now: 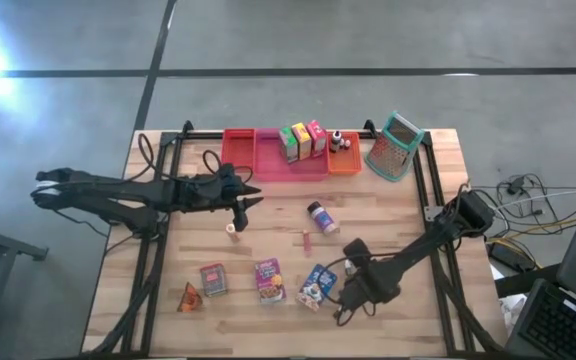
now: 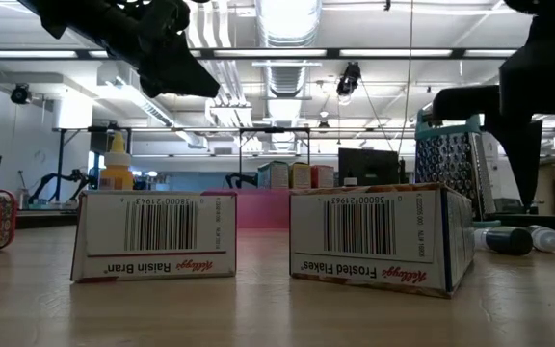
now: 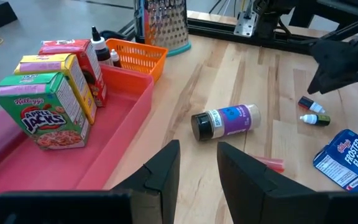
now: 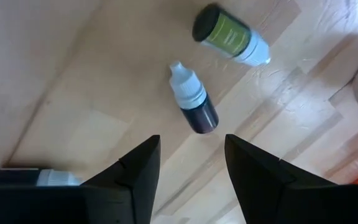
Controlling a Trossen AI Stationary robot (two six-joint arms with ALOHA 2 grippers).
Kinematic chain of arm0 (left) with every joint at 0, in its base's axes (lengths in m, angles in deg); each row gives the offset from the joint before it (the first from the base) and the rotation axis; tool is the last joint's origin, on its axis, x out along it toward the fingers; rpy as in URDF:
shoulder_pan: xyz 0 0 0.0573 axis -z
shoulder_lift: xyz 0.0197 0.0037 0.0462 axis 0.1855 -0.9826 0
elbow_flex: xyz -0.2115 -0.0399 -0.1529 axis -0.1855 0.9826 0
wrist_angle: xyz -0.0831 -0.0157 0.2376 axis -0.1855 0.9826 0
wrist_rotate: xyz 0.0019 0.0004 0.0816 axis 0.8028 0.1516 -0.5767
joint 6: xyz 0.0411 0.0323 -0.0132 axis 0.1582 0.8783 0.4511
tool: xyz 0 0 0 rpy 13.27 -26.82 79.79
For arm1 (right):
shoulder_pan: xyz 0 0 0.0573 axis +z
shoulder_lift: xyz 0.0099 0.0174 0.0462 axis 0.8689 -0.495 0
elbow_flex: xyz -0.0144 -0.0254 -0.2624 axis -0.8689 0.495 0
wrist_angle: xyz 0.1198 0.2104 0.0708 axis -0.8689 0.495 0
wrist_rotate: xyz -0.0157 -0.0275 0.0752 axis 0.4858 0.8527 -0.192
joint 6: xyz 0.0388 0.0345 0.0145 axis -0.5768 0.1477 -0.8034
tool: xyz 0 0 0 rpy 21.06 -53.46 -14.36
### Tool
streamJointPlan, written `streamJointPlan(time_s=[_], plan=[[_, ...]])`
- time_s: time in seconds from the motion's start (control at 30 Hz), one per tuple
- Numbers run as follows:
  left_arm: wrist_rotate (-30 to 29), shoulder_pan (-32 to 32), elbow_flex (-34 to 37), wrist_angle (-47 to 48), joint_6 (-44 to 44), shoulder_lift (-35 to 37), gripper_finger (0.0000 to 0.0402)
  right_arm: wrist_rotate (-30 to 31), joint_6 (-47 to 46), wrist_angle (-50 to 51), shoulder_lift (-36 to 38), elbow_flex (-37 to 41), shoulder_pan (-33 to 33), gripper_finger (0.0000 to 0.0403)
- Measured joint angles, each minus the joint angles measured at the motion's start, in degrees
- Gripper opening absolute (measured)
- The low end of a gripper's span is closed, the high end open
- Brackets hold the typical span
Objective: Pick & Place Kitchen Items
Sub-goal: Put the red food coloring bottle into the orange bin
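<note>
Right jaws apart above dark dropper bottle (image 4: 193, 100).

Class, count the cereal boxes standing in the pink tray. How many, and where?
3: Apple Jacks box, a yellow box behind it, and a red box at the orange basket's end. None seem hidden.

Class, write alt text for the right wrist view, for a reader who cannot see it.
The right gripper hangs open above a pale wooden tabletop, its two dark fingers either side of a small dark dropper bottle with a white cap lying on its side. A second small bottle with a green label lies farther off.
</note>
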Motion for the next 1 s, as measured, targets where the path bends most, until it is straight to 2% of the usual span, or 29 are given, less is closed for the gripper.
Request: streamJointPlan(time_s=[0.23, 0.6, 1.0], plan=[[0.0, 0.0, 0.0, 0.0, 0.0, 0.0, 0.0113, 1.7, 3.2, -3.0, 0.0, 2.4, -0.8, 0.0182], [0.0, 0.0, 0.0, 0.0, -0.4, 0.0, 0.0113, 1.9, 6.2, -9.7, 0.3, 7.3, -1.2, 0.0156], [0.0, 0.0, 0.0, 0.0, -0.5, 0.0, 0.0113, 1.0, 5.6, -11.9, 0.2, 6.4, -1.3, 0.0099]])
